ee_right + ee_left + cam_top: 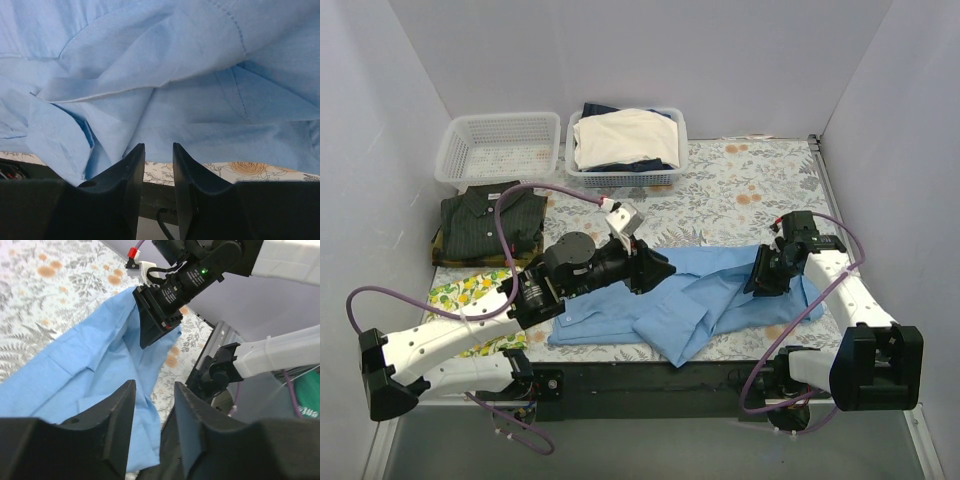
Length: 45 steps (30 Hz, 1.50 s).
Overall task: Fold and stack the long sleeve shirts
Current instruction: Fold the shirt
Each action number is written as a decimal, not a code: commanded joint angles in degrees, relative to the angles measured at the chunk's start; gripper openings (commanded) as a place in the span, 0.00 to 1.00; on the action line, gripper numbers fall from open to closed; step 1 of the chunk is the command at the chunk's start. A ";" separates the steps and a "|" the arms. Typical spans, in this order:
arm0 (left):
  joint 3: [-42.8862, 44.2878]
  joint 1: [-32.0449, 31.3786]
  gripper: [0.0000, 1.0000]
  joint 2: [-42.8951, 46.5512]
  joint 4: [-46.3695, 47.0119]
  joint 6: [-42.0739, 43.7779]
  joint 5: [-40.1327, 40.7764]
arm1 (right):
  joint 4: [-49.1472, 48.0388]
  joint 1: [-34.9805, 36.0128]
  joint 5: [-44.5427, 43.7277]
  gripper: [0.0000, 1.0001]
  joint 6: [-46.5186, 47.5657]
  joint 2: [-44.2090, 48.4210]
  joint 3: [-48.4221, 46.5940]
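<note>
The light blue shirt lies crumpled and partly folded at the table's front middle. It also shows in the left wrist view and fills the right wrist view. The dark olive pinstriped shirt lies folded at the left. My left gripper hovers over the blue shirt's left part. Its jaws are open with nothing between them. My right gripper is at the shirt's right part. Its jaws are slightly open and empty, above the cloth, inside its near edge.
An empty white basket stands at the back left. A second basket beside it holds cream-white garments. A yellow lemon-print cloth lies at the front left under my left arm. The table's black front edge runs below the shirt.
</note>
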State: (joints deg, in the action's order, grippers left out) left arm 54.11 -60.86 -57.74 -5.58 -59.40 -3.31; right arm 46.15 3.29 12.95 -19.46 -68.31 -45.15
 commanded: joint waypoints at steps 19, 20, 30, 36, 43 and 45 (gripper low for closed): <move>12.07 -0.31 0.72 -36.12 -13.75 -11.10 -10.65 | 1.22 -0.04 -1.96 0.36 -1.54 0.99 -4.16; 12.34 -0.40 0.72 -36.65 -14.01 -10.74 -11.10 | 1.22 -0.04 -1.88 0.36 -1.54 1.08 -4.16; 17.07 -3.47 0.74 -44.91 -16.56 -7.58 -10.24 | 1.22 -0.30 -2.31 0.36 -1.63 1.16 -3.72; 19.81 -5.58 0.62 -49.22 -20.87 -7.49 1.61 | 1.22 -0.83 -2.40 0.36 -1.63 1.87 -3.37; 21.13 -7.69 0.07 -50.37 -24.03 -6.96 11.21 | 1.31 -1.36 -2.32 0.36 -1.81 2.13 -3.90; 21.30 -7.87 0.00 -49.93 -25.26 -7.22 12.10 | 1.31 -1.44 -2.14 0.36 -1.89 1.96 -3.98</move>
State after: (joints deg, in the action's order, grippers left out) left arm 73.32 -67.96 -108.53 -27.35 -67.18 2.31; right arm 46.68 2.26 10.79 -20.86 -67.31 -47.16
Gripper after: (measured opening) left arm 0.053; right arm 0.361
